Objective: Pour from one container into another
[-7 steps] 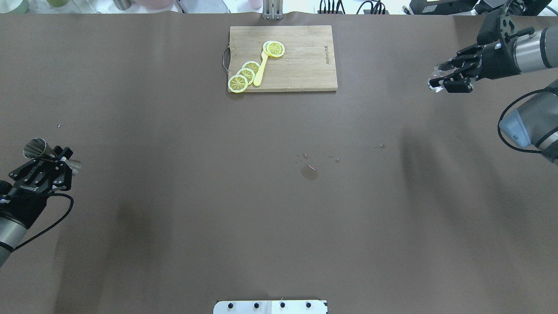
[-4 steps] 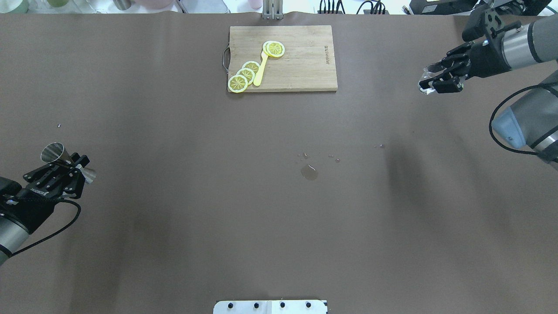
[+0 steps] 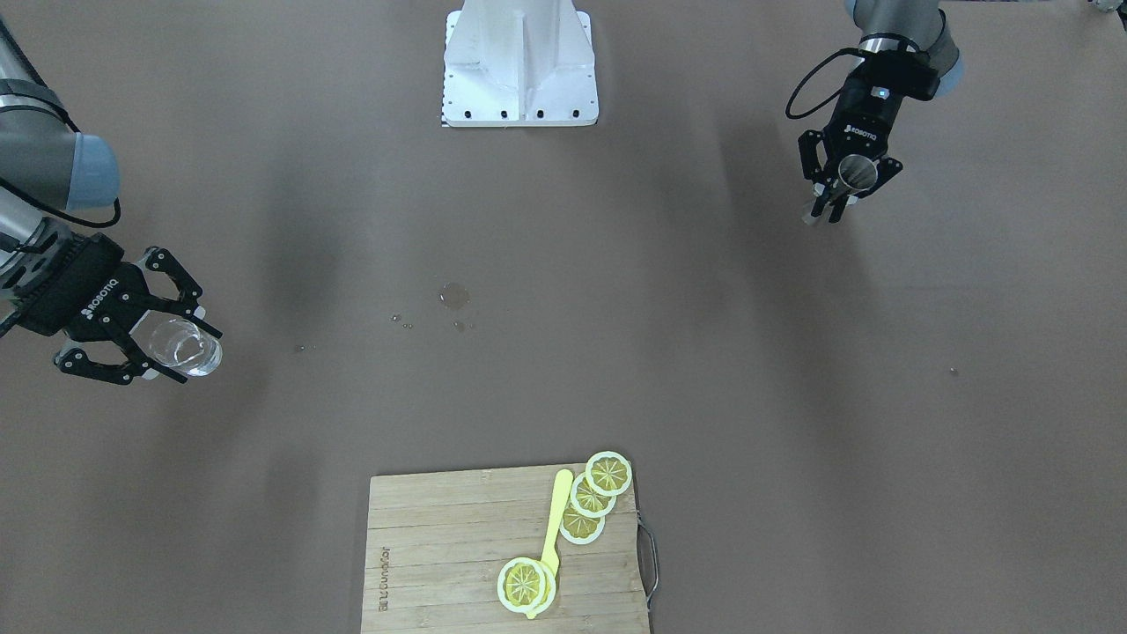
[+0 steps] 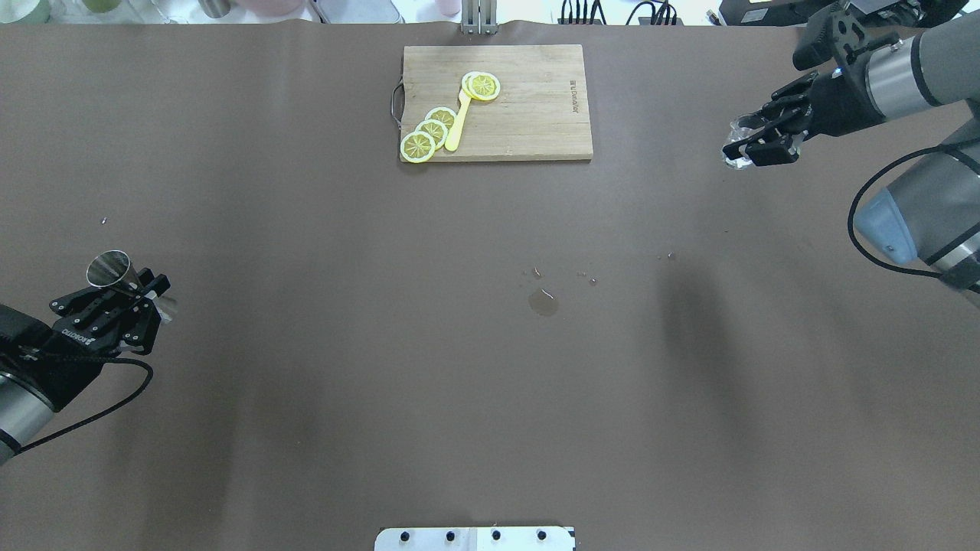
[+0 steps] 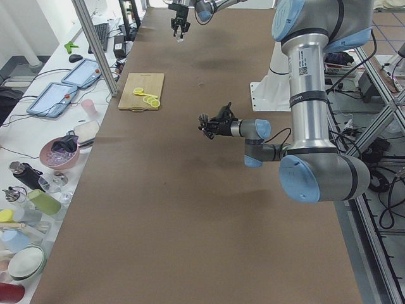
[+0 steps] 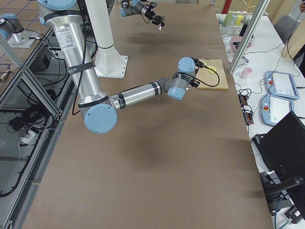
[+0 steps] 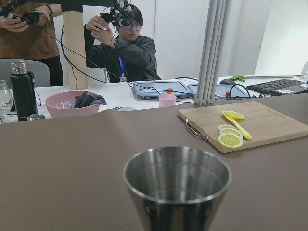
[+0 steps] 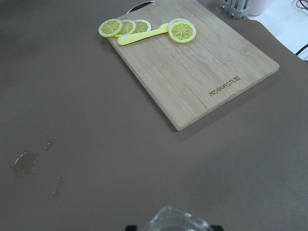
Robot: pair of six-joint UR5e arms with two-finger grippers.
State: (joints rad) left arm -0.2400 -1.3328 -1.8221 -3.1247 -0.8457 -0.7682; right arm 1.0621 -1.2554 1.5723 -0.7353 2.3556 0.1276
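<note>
We see a white base (image 3: 519, 62) with a row of small dark screws along its edge. To either side of the base runs an arm of silver-grey tubes (image 5: 308, 82) joined by thick round joints with pale blue caps (image 5: 316, 180); one tube of the left arm wears a label with black print. Farthest from the base each arm turns black and ends in a black two-finger gripper, the left gripper (image 3: 836, 195) and the right gripper (image 3: 195, 355), each lettered ROBOTIQ in white. A thin black cable (image 3: 789, 104) loops beside each wrist, and a small blue light (image 3: 880, 91) glows on the left wrist
</note>
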